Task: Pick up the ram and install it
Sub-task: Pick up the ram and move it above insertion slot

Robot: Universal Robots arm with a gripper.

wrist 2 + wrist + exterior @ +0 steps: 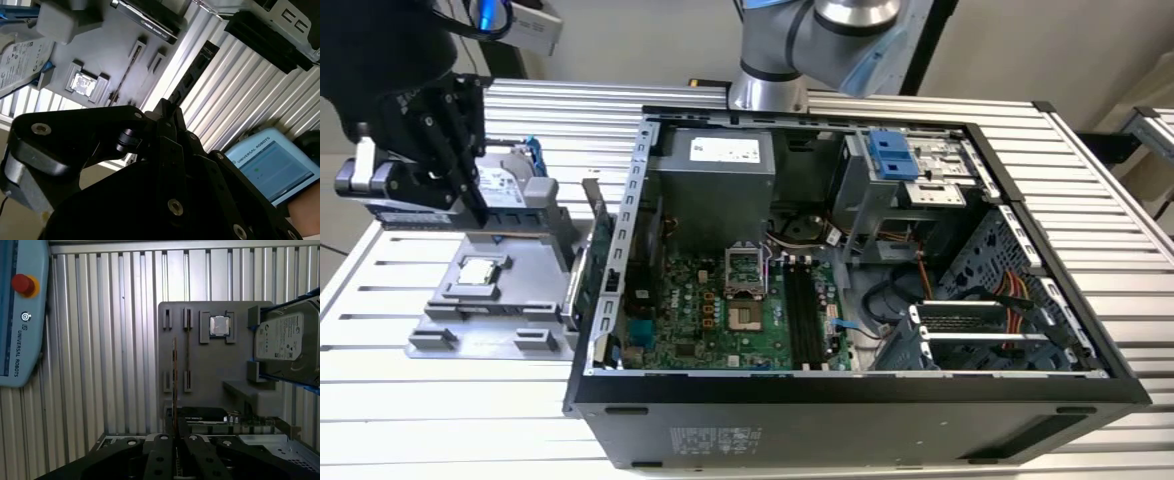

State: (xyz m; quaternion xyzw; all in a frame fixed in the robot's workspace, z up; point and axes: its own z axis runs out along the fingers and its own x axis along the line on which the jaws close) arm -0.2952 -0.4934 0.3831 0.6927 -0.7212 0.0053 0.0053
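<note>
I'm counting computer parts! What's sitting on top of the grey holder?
A small silver chip sits on the grey holder, and a hard drive stands at one end. A thin ram stick, held in the jaws, hides a strip of it.

open computer case point(854, 425) beside grey tray point(500, 312) holding cpu chip point(479, 270).

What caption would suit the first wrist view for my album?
The claw grips the ram edge-on over a grey tray bearing a silver chip and hard drive.

Hidden: lower end of ram point(174, 382), inside gripper point(175, 436) grasp. Cropped at frame edge: hard drive point(285, 347), teach pendant point(20, 315).
</note>
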